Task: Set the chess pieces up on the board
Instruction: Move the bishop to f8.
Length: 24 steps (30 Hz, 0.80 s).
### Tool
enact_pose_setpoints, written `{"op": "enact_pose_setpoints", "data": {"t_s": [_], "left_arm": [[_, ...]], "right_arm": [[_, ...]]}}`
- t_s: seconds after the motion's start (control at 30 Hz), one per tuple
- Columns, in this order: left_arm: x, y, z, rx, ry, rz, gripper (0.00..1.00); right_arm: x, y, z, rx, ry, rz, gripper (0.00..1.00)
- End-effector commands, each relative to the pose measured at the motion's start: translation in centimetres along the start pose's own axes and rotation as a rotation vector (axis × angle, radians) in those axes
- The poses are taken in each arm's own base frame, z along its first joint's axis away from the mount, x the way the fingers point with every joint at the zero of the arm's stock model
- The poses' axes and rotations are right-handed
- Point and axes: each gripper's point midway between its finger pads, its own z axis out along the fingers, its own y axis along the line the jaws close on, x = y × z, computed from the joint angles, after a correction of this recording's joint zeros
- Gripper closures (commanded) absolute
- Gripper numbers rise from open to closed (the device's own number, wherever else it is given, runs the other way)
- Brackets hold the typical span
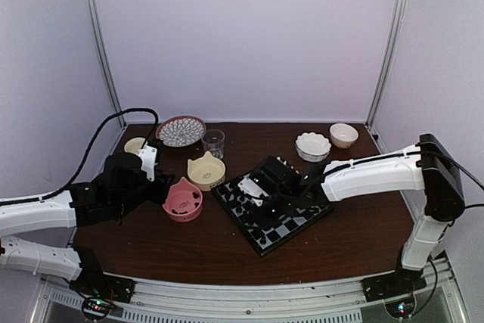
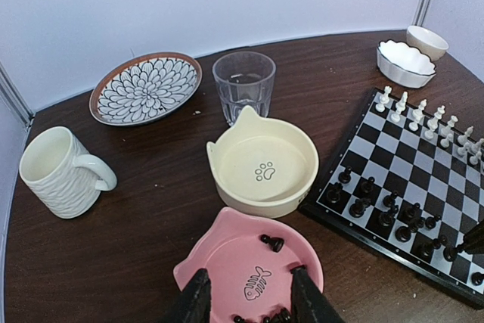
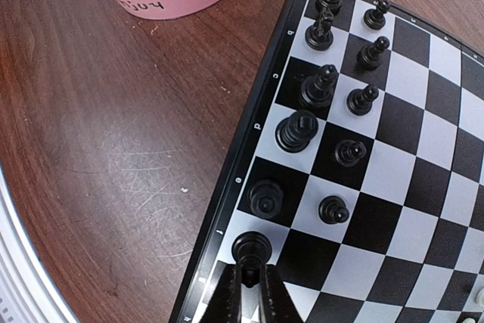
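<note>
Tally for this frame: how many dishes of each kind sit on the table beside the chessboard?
Bowls: 4 (pink bowl, cream bowl, white bowl, tan bowl)
Plate: 1
Glass: 1
Mug: 1
Total: 7

Dark wooden desk (image 1: 189, 243) bearing the board (image 2: 423, 179); to its left, pink bowl (image 2: 231, 251), cream bowl (image 2: 257, 203), glass (image 2: 243, 85), patterned plate (image 2: 145, 87), mug (image 2: 57, 170); beyond it, scalloped bowl (image 2: 404, 66), plain bowl (image 2: 426, 40).
</note>
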Motion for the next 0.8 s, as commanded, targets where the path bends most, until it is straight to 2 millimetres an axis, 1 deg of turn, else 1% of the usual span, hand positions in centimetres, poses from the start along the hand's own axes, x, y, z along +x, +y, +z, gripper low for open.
{"op": "enact_pose_setpoints", "data": {"t_s": [0.0, 0.6, 0.63, 0.67, 0.73, 0.77], "left_arm": [[-0.69, -0.03, -0.28, 0.007, -0.026, -0.004, 0.63], [-0.71, -0.16, -0.26, 0.013, -0.024, -0.004, 0.63], [-0.68, -0.17, -0.25, 0.014, -0.023, -0.003, 0.63], [-0.66, -0.18, -0.23, 0.014, -0.022, -0.003, 0.63], [-0.59, -0.18, -0.21, 0.014, -0.020, -0.002, 0.62], [-0.61, -0.17, -0.21, 0.013, -0.019, -0.001, 0.62]], "right_arm": [[-0.72, 0.42, 0.20, 0.002, -0.007, -0.021, 0.91], [-0.39, 0.35, 0.88, 0.018, 0.020, -0.033, 0.88], [-0.41, 0.34, 0.91, 0.018, 0.019, -0.032, 0.86], [-0.41, 0.35, 0.88, 0.018, 0.019, -0.031, 0.83], [-0.51, 0.35, 0.81, 0.020, 0.015, -0.031, 0.73], [-0.65, 0.29, 0.61, 0.025, 0.009, -0.032, 0.70]]}}
